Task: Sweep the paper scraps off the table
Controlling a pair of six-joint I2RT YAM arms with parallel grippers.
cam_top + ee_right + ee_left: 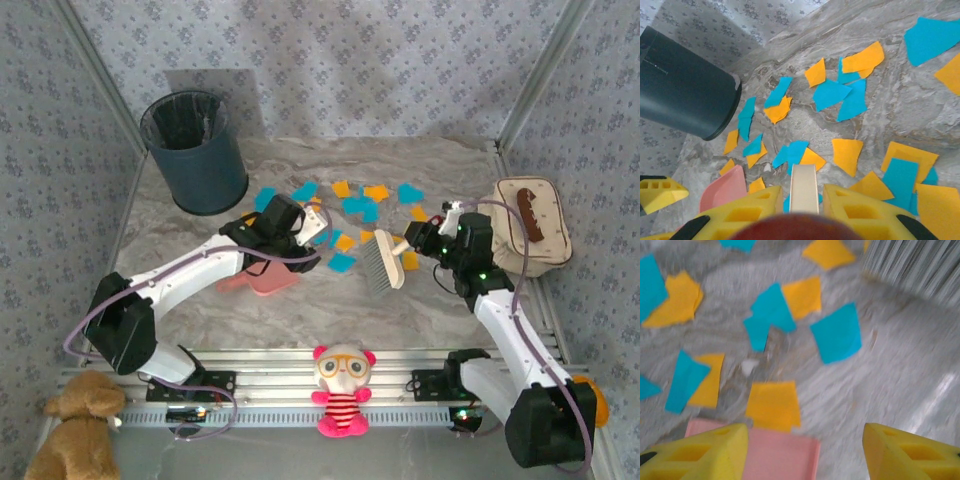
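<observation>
Right wrist view shows your right pincer (803, 199) clamped on the brush handle (803, 175), paper scraps (847, 155) strewn ahead of it on the table (900, 115), so drag low toward the dustpan (722, 189) at its left.

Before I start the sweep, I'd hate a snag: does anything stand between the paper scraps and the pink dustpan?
Nothing visible does. Between the brush and the dustpan lie just loose paper scraps on the bare table.
</observation>
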